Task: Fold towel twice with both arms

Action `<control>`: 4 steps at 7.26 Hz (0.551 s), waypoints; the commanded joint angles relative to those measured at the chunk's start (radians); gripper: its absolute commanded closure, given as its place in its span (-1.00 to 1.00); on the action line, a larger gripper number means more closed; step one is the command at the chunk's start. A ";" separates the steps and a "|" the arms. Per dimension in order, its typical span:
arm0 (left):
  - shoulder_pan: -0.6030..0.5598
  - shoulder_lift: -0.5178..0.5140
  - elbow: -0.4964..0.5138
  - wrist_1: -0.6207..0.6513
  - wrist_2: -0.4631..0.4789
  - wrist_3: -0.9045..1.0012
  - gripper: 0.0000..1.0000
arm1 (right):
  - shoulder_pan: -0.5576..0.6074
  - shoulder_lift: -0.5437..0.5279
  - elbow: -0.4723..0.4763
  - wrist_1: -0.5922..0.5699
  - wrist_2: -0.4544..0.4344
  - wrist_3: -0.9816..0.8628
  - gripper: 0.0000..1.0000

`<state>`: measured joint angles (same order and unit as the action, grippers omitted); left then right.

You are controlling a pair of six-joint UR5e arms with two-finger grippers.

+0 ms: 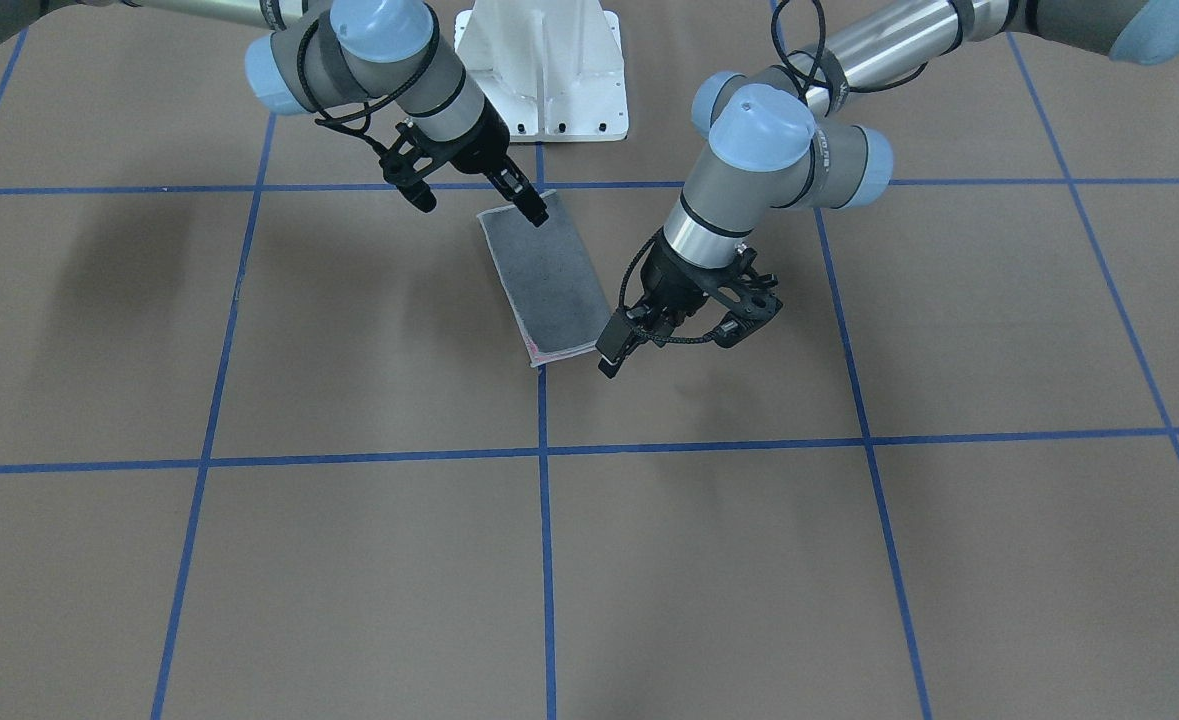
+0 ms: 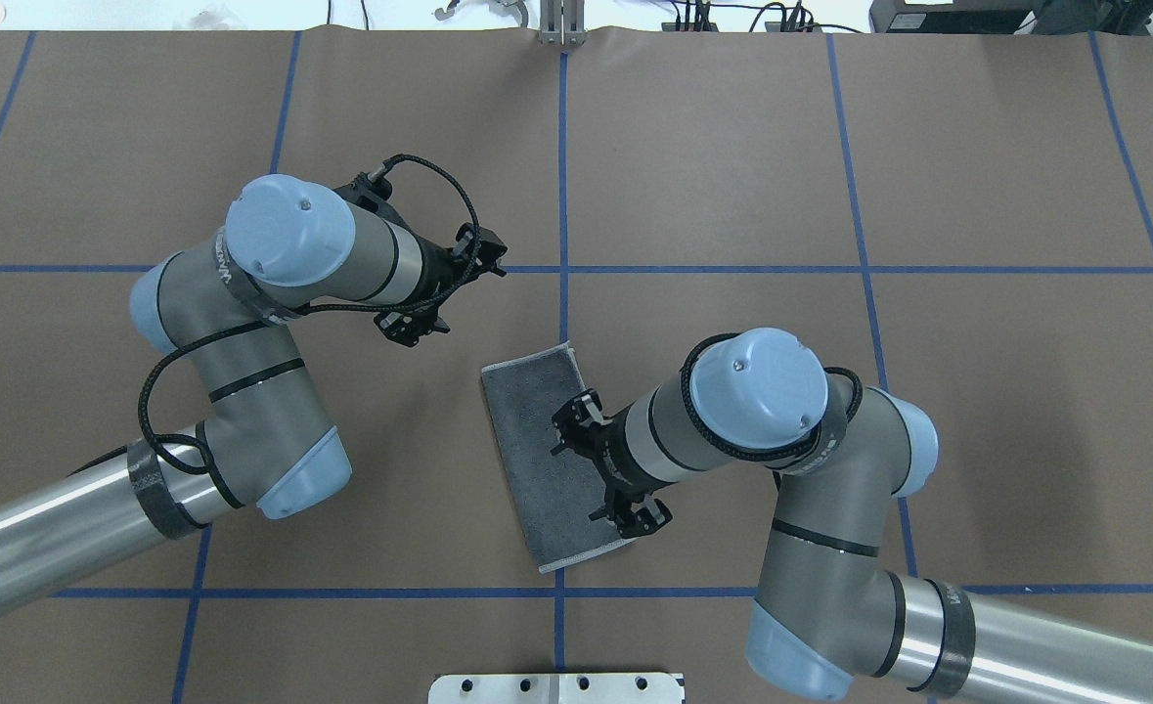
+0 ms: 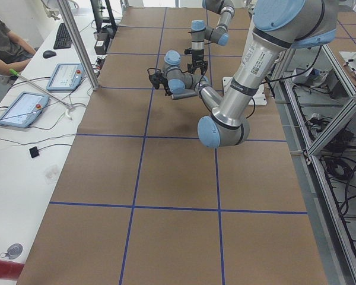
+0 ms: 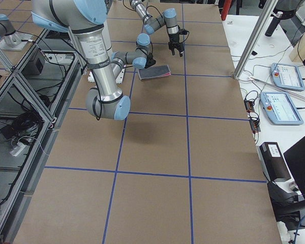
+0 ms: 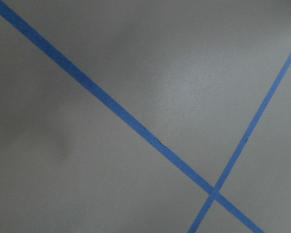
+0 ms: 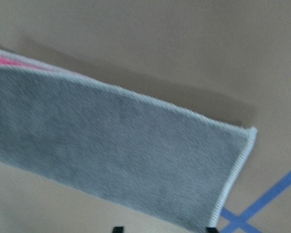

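Observation:
The towel [image 1: 549,275] lies flat on the brown table as a folded rectangle, dark grey face up, with a pink sliver at one end; it also shows in the overhead view [image 2: 537,440] and fills the right wrist view [image 6: 116,160]. My right gripper [image 2: 591,469] hovers over the towel's long edge, open, with nothing between its fingers. In the front view that right gripper [image 1: 481,206] spans the towel's end nearest the robot. My left gripper [image 2: 454,298] hangs open above bare table beside the towel's far end; the left wrist view shows only table and tape.
Blue tape lines [image 2: 563,196] divide the table into squares. The white pedestal base [image 1: 549,70] stands just behind the towel. A side desk with tablets [image 3: 24,107] and a seated person runs along the table's far side. Metal framing [image 4: 20,96] flanks the robot's side.

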<state>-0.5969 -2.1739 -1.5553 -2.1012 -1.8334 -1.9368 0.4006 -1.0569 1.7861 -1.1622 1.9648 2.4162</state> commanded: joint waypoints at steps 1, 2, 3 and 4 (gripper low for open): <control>0.070 0.006 0.000 -0.038 0.048 0.047 -0.99 | 0.078 -0.005 -0.007 -0.001 0.055 -0.025 -1.00; 0.074 0.008 -0.006 -0.066 0.048 0.114 -0.96 | 0.107 -0.003 -0.007 -0.002 0.057 -0.044 -1.00; 0.077 0.009 -0.006 -0.066 0.048 0.154 -0.87 | 0.128 -0.002 -0.008 -0.004 0.057 -0.063 -1.00; 0.084 0.011 -0.006 -0.066 0.051 0.203 -0.80 | 0.139 -0.002 -0.013 -0.004 0.057 -0.071 -1.00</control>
<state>-0.5219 -2.1649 -1.5608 -2.1623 -1.7862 -1.7962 0.5181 -1.0592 1.7777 -1.1650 2.0203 2.3616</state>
